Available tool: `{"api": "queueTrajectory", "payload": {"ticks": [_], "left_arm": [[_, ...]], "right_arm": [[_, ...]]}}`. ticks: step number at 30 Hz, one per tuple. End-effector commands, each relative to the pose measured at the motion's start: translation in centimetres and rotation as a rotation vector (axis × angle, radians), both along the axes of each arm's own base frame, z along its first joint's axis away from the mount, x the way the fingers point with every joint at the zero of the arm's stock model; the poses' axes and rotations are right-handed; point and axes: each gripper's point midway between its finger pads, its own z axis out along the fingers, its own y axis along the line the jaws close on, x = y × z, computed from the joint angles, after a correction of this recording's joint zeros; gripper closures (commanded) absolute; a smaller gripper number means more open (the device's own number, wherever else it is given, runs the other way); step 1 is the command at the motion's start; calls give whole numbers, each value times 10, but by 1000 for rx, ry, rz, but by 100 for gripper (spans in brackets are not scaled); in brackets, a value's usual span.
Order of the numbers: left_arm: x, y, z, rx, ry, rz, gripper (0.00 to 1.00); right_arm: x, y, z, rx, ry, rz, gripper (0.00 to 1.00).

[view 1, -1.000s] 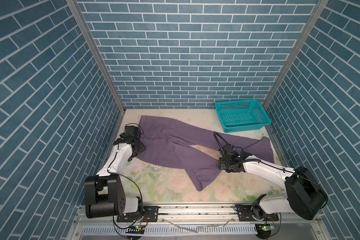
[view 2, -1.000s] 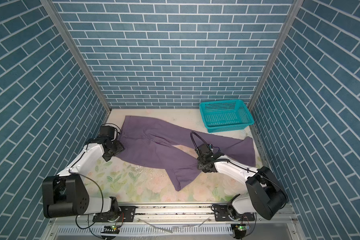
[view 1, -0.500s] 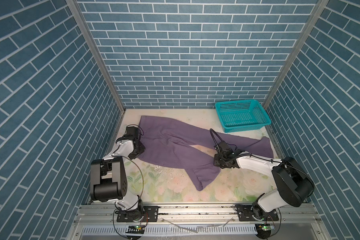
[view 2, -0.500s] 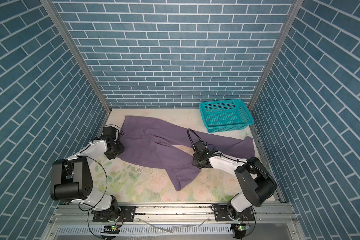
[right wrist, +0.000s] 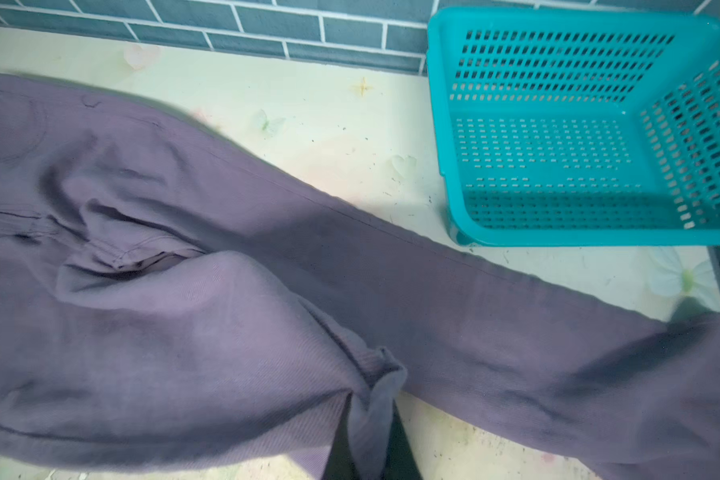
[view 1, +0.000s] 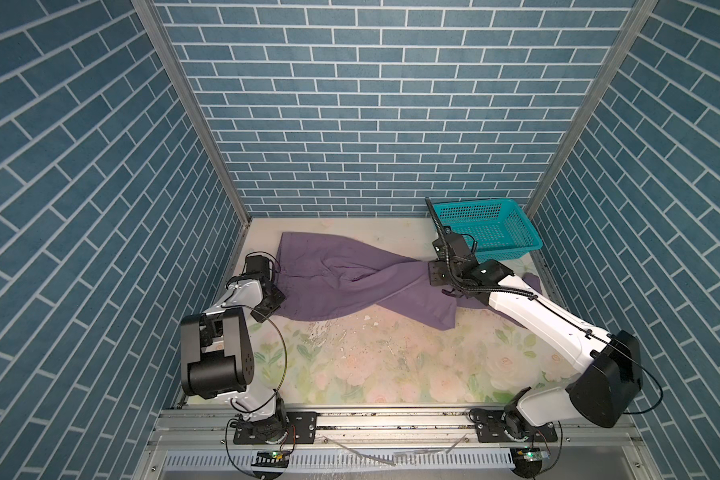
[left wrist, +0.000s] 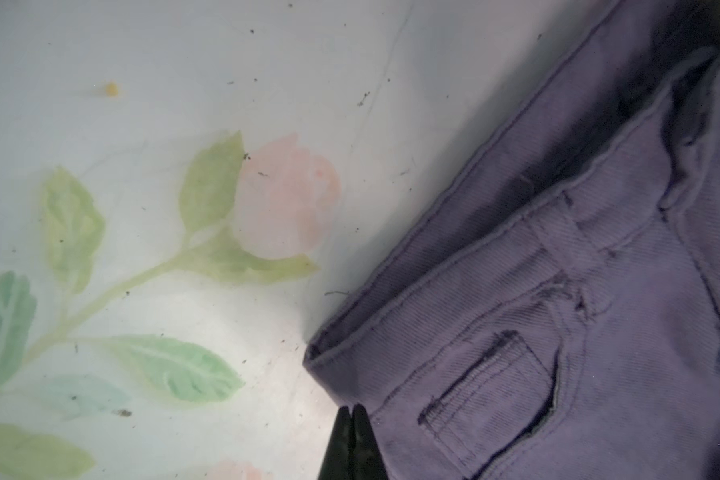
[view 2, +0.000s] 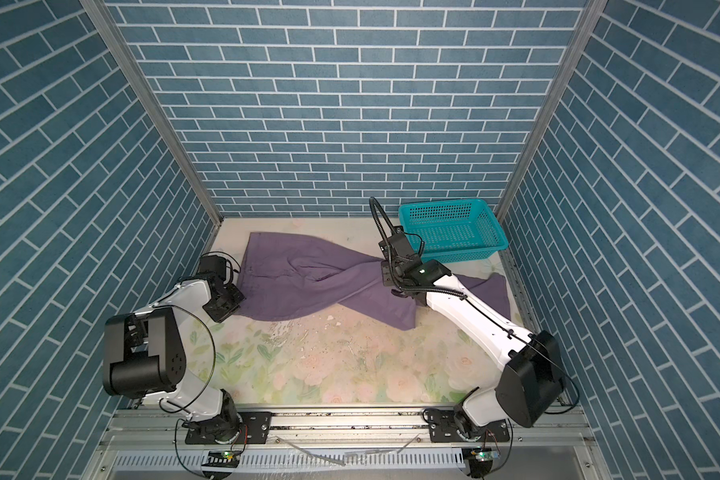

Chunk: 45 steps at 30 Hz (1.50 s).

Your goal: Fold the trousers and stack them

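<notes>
Lengthwise the trousers (view 1: 341, 286) run from the desk's (view 1: 371, 365) back-left corner to its right edge; left fingers (left wrist: 339, 457) pressed together beside the waistband (left wrist: 454, 257), right fingers (right wrist: 402, 453) pinching the nearer leg (right wrist: 184, 353).

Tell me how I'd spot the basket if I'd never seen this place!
Start at the blue brick back wall and look down to the flowery tabletop below it. In its far right corner sits the teal plastic basket. It is the only bright teal thing, full of little holes; the purple trousers nearby are soft cloth.
</notes>
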Motion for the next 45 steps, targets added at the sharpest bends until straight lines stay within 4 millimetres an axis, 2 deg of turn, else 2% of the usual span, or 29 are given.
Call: {"api": "queueTrajectory", "payload": {"ticks": [1,6,9,10,12,15,16,18,21,23,25,27,31,36,42,45], "left_arm": [[-7,4,6,15,8,16,100],[-7,8,13,34,1,23,100],[-6,7,12,27,3,25,97],[-6,7,11,25,4,24,91],[-6,5,8,16,4,21,71],[-6,3,6,8,6,20,40],[-6,3,5,5,5,17,30],[-6,2,4,3,9,12,22],[-5,1,2,-5,16,6,20],[-5,-1,0,-9,17,4,20],[-5,0,-3,-10,24,5,22],[-4,0,-4,-11,29,5,25],[1,1,-7,-13,31,6,34],[8,2,-13,-19,46,6,40],[8,2,-24,-24,74,6,40],[10,1,-27,-28,80,3,47]], "right_arm": [[-30,24,-6,-50,27,153,100],[-94,79,-53,44,197,271,100],[-131,105,-81,7,267,370,98],[-140,109,-92,-22,293,390,93],[-156,115,-108,-40,349,430,80],[-167,115,-116,-41,392,466,63],[-163,112,-111,-40,383,459,58],[-142,96,-97,-3,360,398,49],[-99,54,-79,117,348,231,45],[-76,25,-73,117,324,136,42],[-61,3,-77,71,335,65,41],[-53,-11,-91,38,390,14,41],[-50,-18,-124,82,505,-46,41],[-53,-13,-166,99,619,-73,42],[-49,-18,-191,120,666,-147,42],[-46,-18,-200,153,690,-172,42]]}}
